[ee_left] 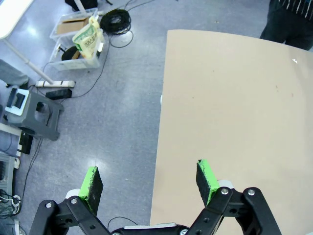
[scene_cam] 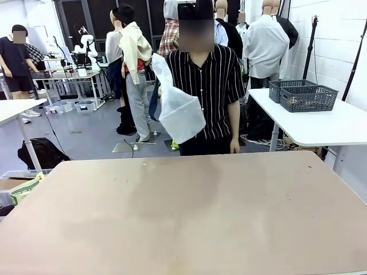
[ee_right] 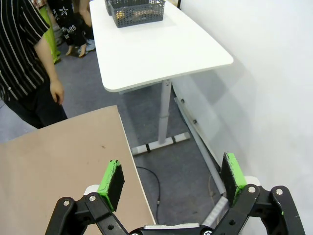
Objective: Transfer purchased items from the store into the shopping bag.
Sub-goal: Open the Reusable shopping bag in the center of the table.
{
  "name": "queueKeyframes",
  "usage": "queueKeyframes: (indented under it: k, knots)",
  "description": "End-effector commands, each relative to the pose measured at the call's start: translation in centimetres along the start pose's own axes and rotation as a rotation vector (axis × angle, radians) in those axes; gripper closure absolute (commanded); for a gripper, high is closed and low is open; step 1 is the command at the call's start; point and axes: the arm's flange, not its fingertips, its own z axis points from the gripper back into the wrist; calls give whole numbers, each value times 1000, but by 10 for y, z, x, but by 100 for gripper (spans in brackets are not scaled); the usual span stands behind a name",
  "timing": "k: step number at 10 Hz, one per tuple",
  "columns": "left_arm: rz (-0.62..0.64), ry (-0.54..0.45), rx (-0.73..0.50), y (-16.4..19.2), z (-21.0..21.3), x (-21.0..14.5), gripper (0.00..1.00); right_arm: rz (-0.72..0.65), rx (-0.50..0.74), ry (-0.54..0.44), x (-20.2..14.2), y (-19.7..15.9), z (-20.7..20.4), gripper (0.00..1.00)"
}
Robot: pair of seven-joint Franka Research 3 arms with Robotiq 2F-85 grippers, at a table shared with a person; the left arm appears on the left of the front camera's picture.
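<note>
A person in a striped shirt stands at the far side of the brown table (scene_cam: 189,212) and holds the shopping bag (scene_cam: 179,112), translucent white and crinkly, up in the air in front of their chest. Two dark lattice baskets, the store (scene_cam: 308,98), stand on a white side table at the back right; one basket (ee_right: 136,11) appears at the top of the right wrist view. The purchased items are partly in view inside a basket. My left gripper (ee_left: 148,171) hangs open over the table's left edge. Over the table's right edge, my right gripper (ee_right: 172,164) is open with nothing in it.
The white side table (scene_cam: 321,123) stands close to the right of the brown table, with a white wall (ee_right: 274,73) behind it. On the floor to the left lie clear plastic boxes (ee_left: 66,29), a green packet (ee_left: 87,39), a grey step stool (ee_left: 34,112) and cables.
</note>
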Motion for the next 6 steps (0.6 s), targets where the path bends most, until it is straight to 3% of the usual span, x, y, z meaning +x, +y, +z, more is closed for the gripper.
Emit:
queueKeyframes:
  k: [1, 6]
  knots:
    - [-19, -1, 6, 1, 1, 0, 0, 17, -1, 10, -1, 0, 0, 0]
    - [-19, -1, 6, 1, 1, 0, 0, 17, -1, 10, -1, 0, 0, 0]
